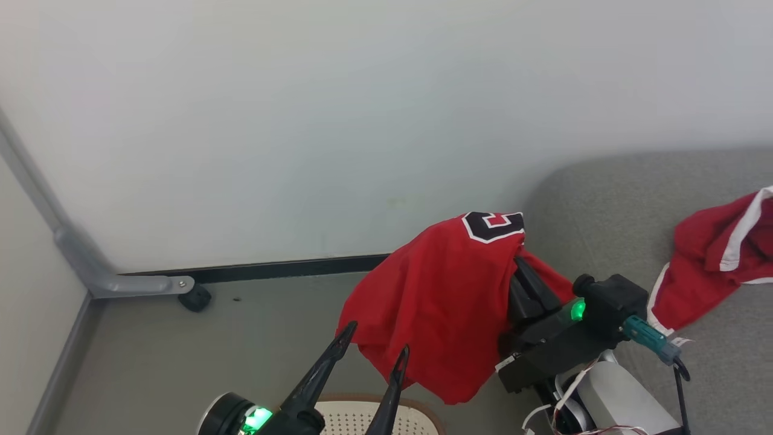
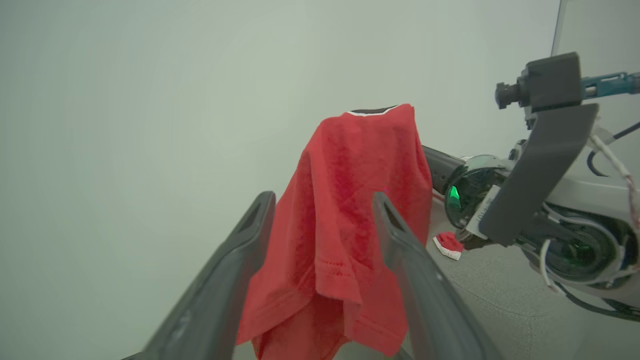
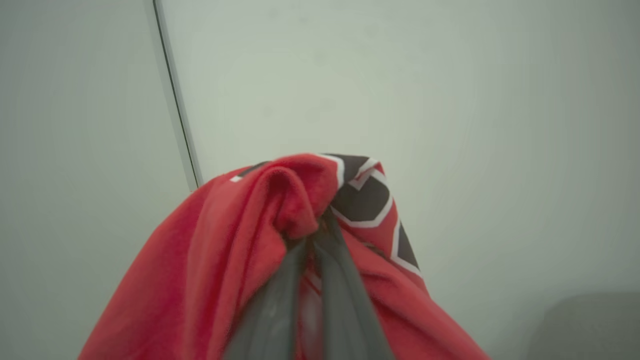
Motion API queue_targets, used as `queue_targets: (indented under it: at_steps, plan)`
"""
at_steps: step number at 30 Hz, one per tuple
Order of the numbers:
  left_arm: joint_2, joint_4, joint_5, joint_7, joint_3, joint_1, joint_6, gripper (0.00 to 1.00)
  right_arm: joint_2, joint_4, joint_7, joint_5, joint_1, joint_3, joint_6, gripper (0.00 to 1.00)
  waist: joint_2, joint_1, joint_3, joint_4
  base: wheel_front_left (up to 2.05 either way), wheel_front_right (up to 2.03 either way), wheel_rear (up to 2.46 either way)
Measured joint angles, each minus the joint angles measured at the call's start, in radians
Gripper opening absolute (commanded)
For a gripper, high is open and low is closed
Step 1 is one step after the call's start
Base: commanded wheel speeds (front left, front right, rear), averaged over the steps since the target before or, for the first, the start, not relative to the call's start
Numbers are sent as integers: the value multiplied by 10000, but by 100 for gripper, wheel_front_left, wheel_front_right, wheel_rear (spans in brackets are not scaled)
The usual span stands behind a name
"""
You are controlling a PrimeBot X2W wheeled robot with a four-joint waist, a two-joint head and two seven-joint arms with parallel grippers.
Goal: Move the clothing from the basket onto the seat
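A red garment (image 1: 441, 302) with black-and-white lettering hangs in the air above the floor, just left of the grey seat (image 1: 604, 199). My right gripper (image 1: 520, 267) is shut on its upper fold; in the right wrist view the fingers (image 3: 300, 280) pinch the bunched cloth (image 3: 240, 250). My left gripper (image 1: 377, 339) stands open below and left of the hanging garment (image 2: 360, 200), holding nothing. A second red garment (image 1: 718, 248) with white trim lies on the seat at the right. The basket's rim (image 1: 423, 406) peeks in at the bottom edge.
A pale wall fills the background, with a black baseboard (image 1: 290, 269) along the floor. A grey metal bracket (image 1: 121, 281) with a black caster (image 1: 196, 297) stands at the left. Grey floor lies between the bracket and the basket.
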Motion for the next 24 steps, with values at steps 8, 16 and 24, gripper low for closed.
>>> queue_targets:
  at_steps: [8, 16, 24]
  plan:
    - [-46, -35, 84, 65, 59, 374, 81, 100, -468, -698, -8, -96, 300, -564, -226, 0, 1, 0, 141, -970, 0, 0, 0]
    - [-119, -12, 194, 159, 17, 404, 90, 100, -869, -1308, -8, -161, 586, -1223, -435, 0, 0, 0, 438, -2115, 0, 0, 0]
    - [-184, 40, 523, 370, 13, 539, 92, 100, -1066, -1647, -8, -151, 926, -1785, -527, 0, 0, 0, 869, -3044, 0, 0, 0]
